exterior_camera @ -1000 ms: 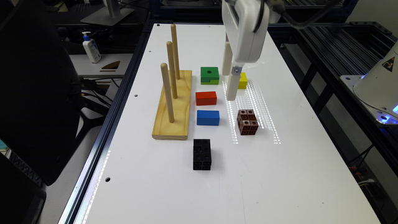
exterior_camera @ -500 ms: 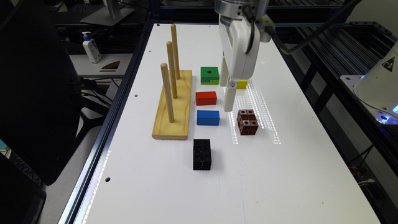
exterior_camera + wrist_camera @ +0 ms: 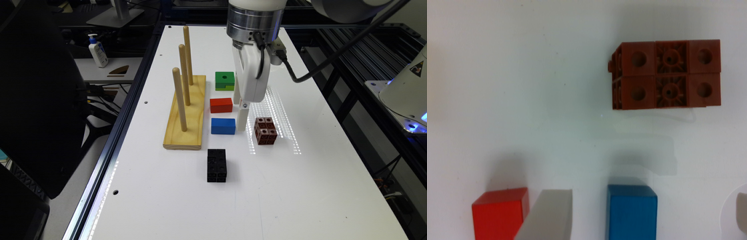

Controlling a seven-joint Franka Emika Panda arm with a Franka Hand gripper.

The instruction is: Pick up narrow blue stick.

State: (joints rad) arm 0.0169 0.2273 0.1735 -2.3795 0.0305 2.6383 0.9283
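1. Wooden peg base [image 3: 185, 115]: a pale, grained plank that carried three upright round dowels in a row; nothing was threaded on them.
2. Tool [image 3: 241, 111]: hung from a white arm with a ribbed metal wrist collar, pointing straight down at the worktop [image 3: 300, 186]. In the wrist view one grey finger [image 3: 549, 215] stood between the red block [image 3: 499, 215] and the narrow blue stick [image 3: 632, 212], the other at the frame's edge past the blue stick, so the jaws were spread wide around it, gripping nothing.
3. Narrow blue stick [image 3: 223, 126]: a solid, smooth rectangular block lying flat, near the peg base on the exterior view's right, with a tool finger just beside its end.
4. Red block [image 3: 221, 105]: same shape, just beyond the blue one.
5. Green block [image 3: 224, 81]: squarish, with a round hole on top and a notch.
6. Brown cube [image 3: 265, 130]: built of studded, holed bricks.
7. Black brick stack [image 3: 217, 165]: oblong, nearest the camera.
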